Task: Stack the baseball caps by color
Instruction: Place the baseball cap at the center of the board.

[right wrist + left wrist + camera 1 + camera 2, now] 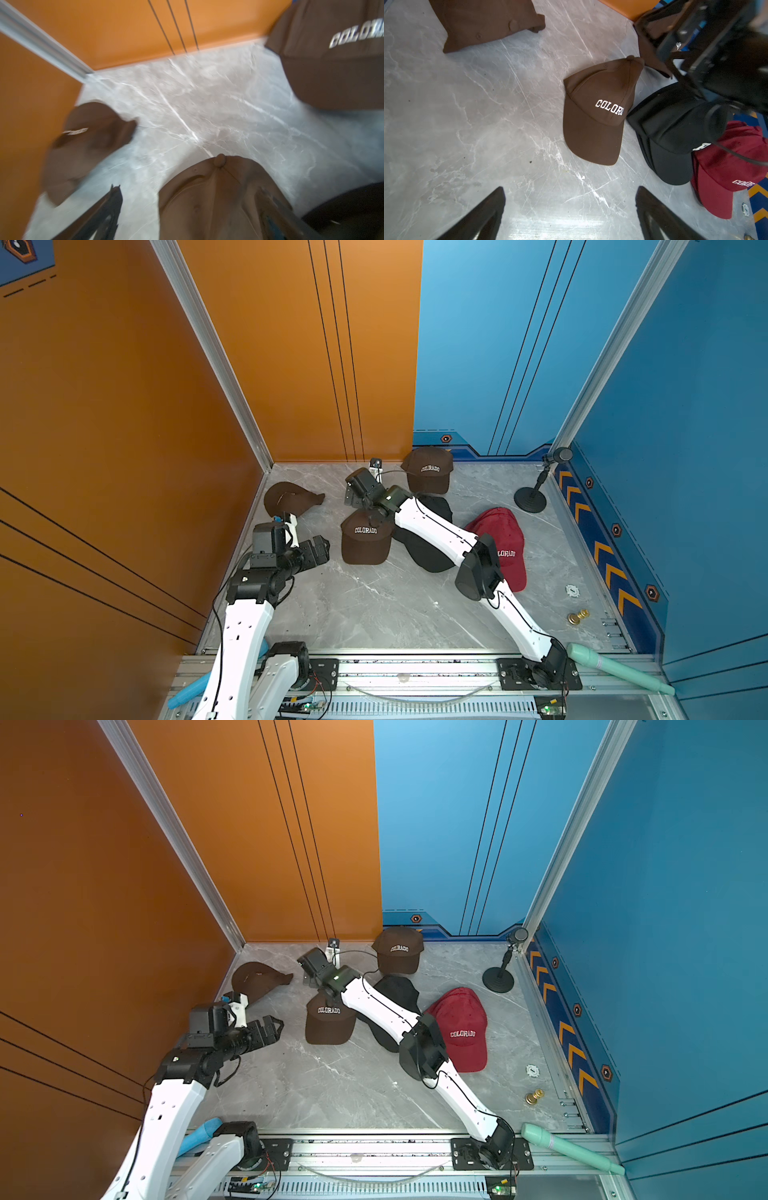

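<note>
orange wall [104, 406] meets blue wall [498, 344] over grey marble tabletop [374, 614].

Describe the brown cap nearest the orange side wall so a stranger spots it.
Start at the orange side wall, where it meets the marble table. The brown cap lies there, slumped flat. Unlike the other two brown caps, it shows no white lettering from above.

A grey marble table [374, 614] is boxed in by orange walls [104, 406] and blue walls [685, 406]. A black mic stand [541, 480] stands upright in the far corner by the blue side. Nearer along that side lie a white disc [572, 590] and a brass knob [578, 616], near each other but apart. A mint tube [615, 668] rests across the front rail [415, 668]. A blue tube [189, 691] shows at the rail's other end.
</note>
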`<state>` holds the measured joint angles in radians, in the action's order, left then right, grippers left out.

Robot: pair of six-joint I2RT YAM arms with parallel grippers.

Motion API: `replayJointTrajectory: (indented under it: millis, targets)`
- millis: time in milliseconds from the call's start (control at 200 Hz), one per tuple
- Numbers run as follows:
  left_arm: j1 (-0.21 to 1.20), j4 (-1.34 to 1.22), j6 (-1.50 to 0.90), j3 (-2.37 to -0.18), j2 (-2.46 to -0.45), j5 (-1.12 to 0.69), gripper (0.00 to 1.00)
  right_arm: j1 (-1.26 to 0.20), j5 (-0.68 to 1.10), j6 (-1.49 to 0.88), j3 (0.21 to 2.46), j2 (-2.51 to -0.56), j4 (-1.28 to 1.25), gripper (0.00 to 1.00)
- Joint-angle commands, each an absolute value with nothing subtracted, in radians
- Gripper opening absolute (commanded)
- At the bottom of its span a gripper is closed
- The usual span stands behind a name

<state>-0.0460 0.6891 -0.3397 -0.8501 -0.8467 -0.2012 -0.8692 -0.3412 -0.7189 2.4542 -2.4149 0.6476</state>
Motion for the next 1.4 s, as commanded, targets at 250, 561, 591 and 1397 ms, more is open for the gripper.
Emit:
replayJointTrajectory:
  millis: [250, 561, 591, 1397]
  targets:
    - [-0.001, 0.639, -0.485, -0.952, -1.092, 0.098, 0.98, -0.683, 0.125, -0.46, 1.808, -1.865, 0.379, 1.0]
    - [0.074, 0.336, -0.773, -0.885, -1.174, 0.297, 0.98, -0.55, 0.194, -0.445, 1.496, -1.679, 0.259, 1.0]
    - [0.076, 0.327, -0.798, -0.895, -1.201, 0.293, 0.98, -0.544, 0.203, -0.443, 1.491, -1.68, 0.254, 1.0]
    - [0.134, -0.15, -1.385, -0.917, -1.692, 0.621, 0.98, -0.501, 0.313, -0.418, 1.532, -1.764, 0.244, 1.0]
